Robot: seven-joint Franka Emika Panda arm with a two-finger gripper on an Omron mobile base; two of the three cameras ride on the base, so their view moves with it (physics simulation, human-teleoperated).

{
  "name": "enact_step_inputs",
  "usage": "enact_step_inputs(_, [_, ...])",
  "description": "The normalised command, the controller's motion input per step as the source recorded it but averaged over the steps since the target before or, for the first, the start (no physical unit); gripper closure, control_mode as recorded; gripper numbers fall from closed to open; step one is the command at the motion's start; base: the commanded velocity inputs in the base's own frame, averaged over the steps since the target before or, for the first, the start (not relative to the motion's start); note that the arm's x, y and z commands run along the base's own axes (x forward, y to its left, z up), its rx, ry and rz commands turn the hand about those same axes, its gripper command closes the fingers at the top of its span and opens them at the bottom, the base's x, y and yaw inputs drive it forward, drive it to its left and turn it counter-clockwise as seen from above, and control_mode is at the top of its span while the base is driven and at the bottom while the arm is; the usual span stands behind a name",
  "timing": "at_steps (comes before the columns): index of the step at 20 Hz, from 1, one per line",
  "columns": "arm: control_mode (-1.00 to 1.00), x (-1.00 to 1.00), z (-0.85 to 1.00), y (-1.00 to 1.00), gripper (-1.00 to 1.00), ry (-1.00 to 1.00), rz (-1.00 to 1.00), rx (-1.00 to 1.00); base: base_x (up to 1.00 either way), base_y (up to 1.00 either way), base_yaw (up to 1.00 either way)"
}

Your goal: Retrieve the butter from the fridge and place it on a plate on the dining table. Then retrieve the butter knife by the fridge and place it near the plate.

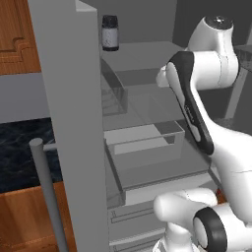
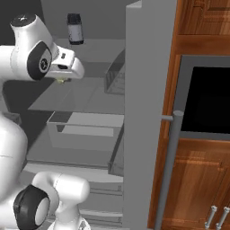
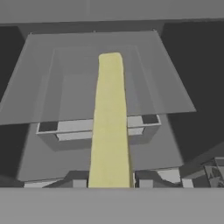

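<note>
The fridge (image 1: 74,123), tall and grey, stands with both French doors swung wide so that the arm can reach its shelves; one long bar handle shows on each door, the left door's (image 1: 47,197) in the left base view and the right door's (image 2: 168,170) in the right base view. Inside, the glass shelves are stacked above several pale drawer bins (image 1: 147,142), with door racks to either side. The white arm extends into the upper compartment, its hand held level above the middle shelf — a posture that suits lifting an item clear of the shelf. One dark jar with a pale label (image 1: 110,33) stands upright on the top shelf, well apart from the hand. The butter (image 3: 110,127), one pale yellow stick, runs lengthwise up the middle of the hand view from between the fingertips, raised above the shelf and drawer bin below; a sliver of yellow (image 2: 61,81) also shows under the hand in the right base view. The gripper (image 2: 63,79) is therefore judged clenched on the butter — the narrow jaw gap matches the stick's width — though the fingertips themselves are hidden. Withdrawal from the fridge is the likely step in hand; the placing on the plate is not yet done.
</note>
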Motion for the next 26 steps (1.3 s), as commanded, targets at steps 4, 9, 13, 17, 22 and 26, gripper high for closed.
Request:
enact_step_inputs(4, [-1.00,-1.00,-0.93,-0.09,1.00,0.13,0.00,-0.06,0.00,0.00,0.00])
enact_step_inputs(9, [-1.00,-1.00,-1.00,-0.11,1.00,0.18,0.00,-0.07,0.00,0.00,0.00])
enact_step_inputs(13, [-1.00,-0.75,-0.70,-0.09,1.00,0.05,-0.04,0.00,0.00,0.00,0.00])
enact_step_inputs(17, [-1.00,-0.03,-0.09,0.02,1.00,0.00,0.00,0.00,0.00,0.00,0.00])
enact_step_inputs(22, [-1.00,0.00,0.00,0.00,1.00,0.00,0.00,0.00,0.00,0.00,0.00])
enact_step_inputs(26, [-1.00,-0.25,-0.03,0.00,1.00,0.00,0.00,0.00,0.00,0.00,0.00])
